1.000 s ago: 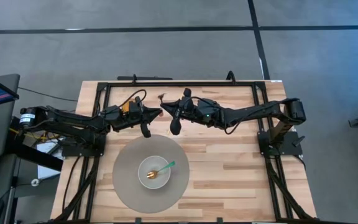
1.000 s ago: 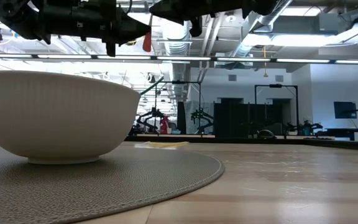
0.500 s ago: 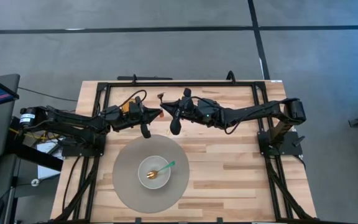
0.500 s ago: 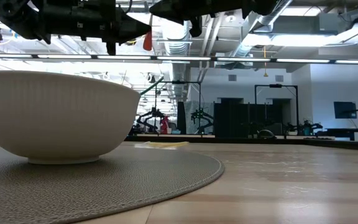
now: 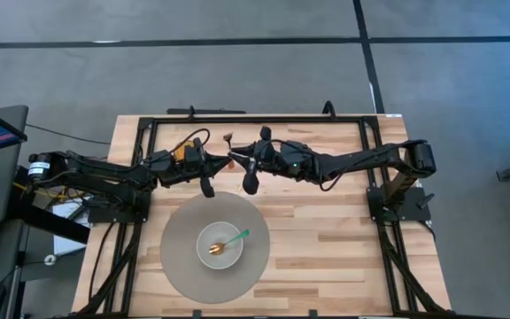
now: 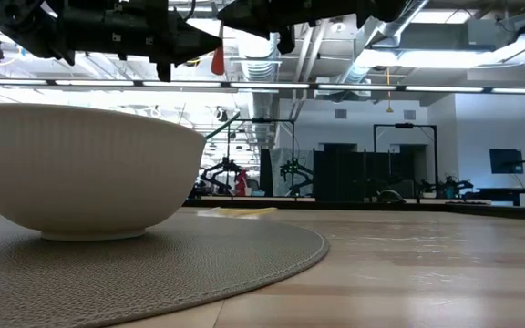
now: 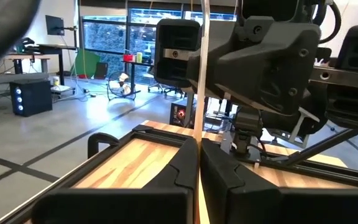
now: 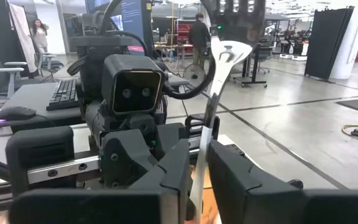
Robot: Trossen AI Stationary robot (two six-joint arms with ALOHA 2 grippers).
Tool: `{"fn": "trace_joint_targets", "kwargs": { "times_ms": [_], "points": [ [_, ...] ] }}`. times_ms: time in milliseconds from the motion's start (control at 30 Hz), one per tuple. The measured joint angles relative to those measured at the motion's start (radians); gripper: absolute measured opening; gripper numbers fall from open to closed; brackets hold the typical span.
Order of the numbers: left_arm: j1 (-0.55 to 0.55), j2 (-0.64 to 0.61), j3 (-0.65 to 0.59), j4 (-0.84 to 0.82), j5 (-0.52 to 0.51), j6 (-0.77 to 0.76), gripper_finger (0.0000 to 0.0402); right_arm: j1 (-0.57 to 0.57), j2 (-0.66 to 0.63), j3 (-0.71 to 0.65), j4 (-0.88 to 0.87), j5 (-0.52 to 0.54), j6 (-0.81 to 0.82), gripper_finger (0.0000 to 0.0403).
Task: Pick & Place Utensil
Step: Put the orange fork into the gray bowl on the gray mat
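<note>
Wooden planks make up the surface (image 5: 326, 239), which fills the middle of the high view inside a black frame. A round grey mat (image 5: 180, 257) lies at its lower left and carries a white bowl (image 5: 207, 239) with a green-handled spoon (image 5: 229, 242) in it. Above the mat, the left end effector (image 5: 222, 163) and right end effector (image 5: 236, 161) meet tip to tip, the left closed and the right starting to open on one thin pale utensil (image 8: 211, 102) held between them, off the surface.

Even, bright overhead light on my bench (image 5: 326, 239); ceiling lamps (image 6: 372, 88) glare in the low view, and the nearby bowl (image 6: 80, 169) looks slightly soft
</note>
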Motion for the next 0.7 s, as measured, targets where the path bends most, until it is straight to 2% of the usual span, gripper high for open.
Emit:
{"fn": "trace_joint_targets", "kwargs": {
  "times_ms": [200,400,567,700],
  "points": [
    [0.0,-0.006,0.0,-0.011,0.015,-0.014,0.0007,0.001,0.0,0.0,-0.006,-0.001,-0.01,0.0088],
    [-0.02,-0.086,0.0,-0.085,0.019,-0.06,0.0006,0.001,-0.042,0.0,-0.129,0.002,-0.011,0.0109],
    [-0.025,-0.196,0.0,-0.327,0.02,-0.181,0.0006,0.001,-0.102,0.0,-0.255,0.084,-0.011,0.0124],
    [-0.055,-0.284,0.0,-0.543,0.124,-0.371,0.0006,0.0,-0.155,0.0,-0.396,0.107,-0.01,0.0134]
  ]
}}
